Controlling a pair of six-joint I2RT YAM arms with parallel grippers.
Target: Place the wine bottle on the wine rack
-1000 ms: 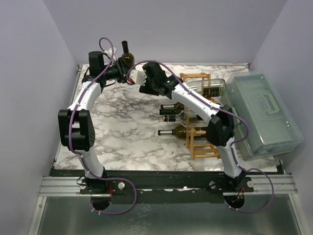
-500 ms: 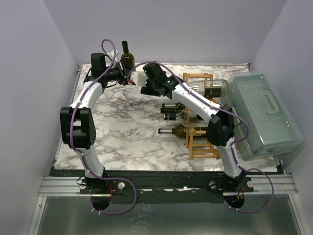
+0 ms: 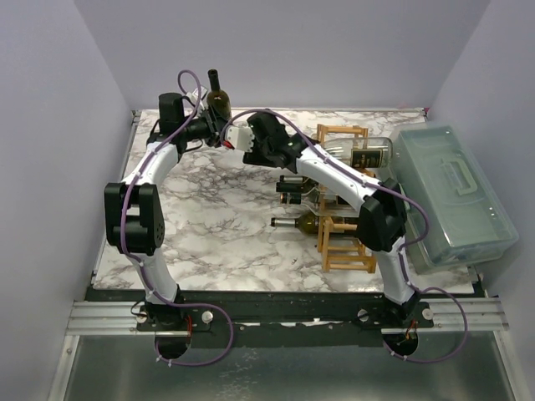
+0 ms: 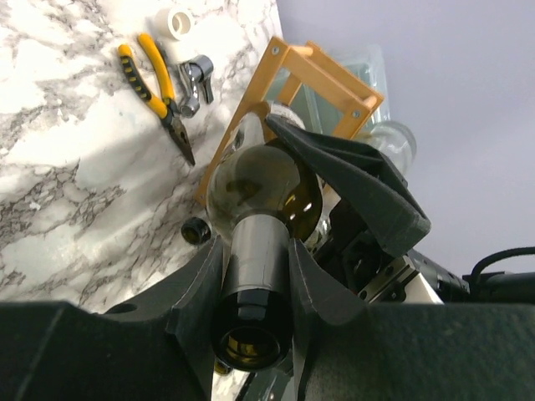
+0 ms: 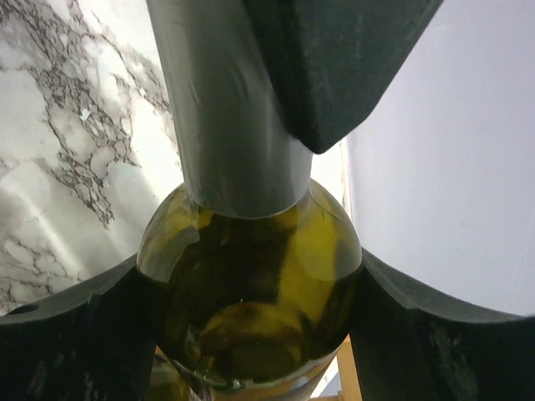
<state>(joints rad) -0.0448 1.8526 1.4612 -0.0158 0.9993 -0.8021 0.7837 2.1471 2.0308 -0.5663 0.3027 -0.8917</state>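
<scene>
The wine bottle (image 3: 219, 98) is dark green glass with a grey capsule, held off the marble table at the back left. My left gripper (image 3: 207, 125) is shut on its neck; in the left wrist view the neck sits between the fingers (image 4: 257, 251), below the bottle's rounded shoulder (image 4: 255, 188). My right gripper (image 3: 235, 136) is shut on the bottle's body, with fingers on both sides (image 5: 251, 276) of the green glass (image 5: 276, 251). The wine rack (image 3: 343, 196) of light wooden sticks stands at right centre, also seen in the left wrist view (image 4: 309, 92).
At least four bottles lie in the rack: a clear one on top (image 3: 368, 153) and at least three dark ones (image 3: 294, 184) (image 3: 297, 223). A translucent grey-green lidded box (image 3: 456, 196) stands at far right. Yellow-handled pliers (image 4: 159, 92), a white roll (image 4: 177, 22) and a metal part (image 4: 196, 75) lie on the marble.
Both grippers and the bottle have shifted slightly to the right. Both grips are unchanged.
</scene>
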